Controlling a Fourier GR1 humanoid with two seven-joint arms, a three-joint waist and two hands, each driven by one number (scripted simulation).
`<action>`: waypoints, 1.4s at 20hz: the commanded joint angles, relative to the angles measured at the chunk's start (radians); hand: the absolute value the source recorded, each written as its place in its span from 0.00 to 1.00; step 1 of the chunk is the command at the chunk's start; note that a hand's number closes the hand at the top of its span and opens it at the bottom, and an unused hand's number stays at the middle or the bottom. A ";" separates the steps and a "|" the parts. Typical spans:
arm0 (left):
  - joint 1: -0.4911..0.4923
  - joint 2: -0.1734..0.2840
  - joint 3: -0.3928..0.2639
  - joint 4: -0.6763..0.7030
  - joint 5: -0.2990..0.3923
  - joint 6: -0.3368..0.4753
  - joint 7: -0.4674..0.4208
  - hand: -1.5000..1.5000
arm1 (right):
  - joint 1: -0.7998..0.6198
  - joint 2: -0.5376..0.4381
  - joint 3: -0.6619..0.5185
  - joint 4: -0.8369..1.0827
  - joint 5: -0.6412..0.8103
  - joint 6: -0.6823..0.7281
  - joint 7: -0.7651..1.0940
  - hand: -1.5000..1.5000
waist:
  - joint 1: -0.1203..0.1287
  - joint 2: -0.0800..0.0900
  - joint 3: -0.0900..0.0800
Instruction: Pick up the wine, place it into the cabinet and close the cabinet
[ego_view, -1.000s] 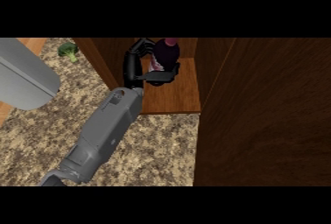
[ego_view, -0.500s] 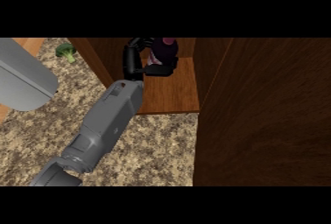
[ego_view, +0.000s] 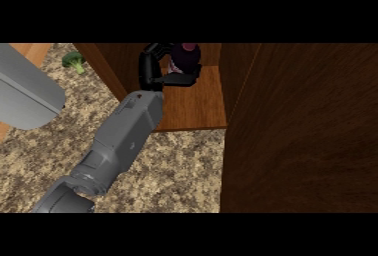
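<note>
The table (ego_view: 177, 170) has a speckled beige-and-brown stone top. It fills the lower left and centre of the head view. A piece of broccoli (ego_view: 73, 60) lies directly on it near the upper left, just beside the cabinet's left wall. The cabinet shelf (ego_view: 196, 102) is a plain brown wooden board, its front edge meeting the table. The wine (ego_view: 186, 56), a dark bottle, is held in the robot's hand above the shelf. The open cabinet door (ego_view: 310, 130), dark wood, covers the table's right side.
</note>
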 joint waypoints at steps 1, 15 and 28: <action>0.030 0.001 0.045 0.049 0.058 -0.017 -0.032 1.00 | -0.011 -0.007 0.000 -0.080 -0.064 -0.010 0.055 0.00 | -0.013 0.014 -0.008; -0.005 0.062 0.041 0.152 -0.011 0.011 -0.038 0.00 | -0.011 -0.010 -0.006 -0.080 -0.071 -0.004 0.037 0.00 | -0.013 0.019 -0.008; 0.045 0.025 0.031 0.181 -0.052 0.079 -0.103 0.00 | 0.012 0.002 0.040 -0.086 -0.017 -0.005 0.023 0.00 | -0.021 0.022 -0.009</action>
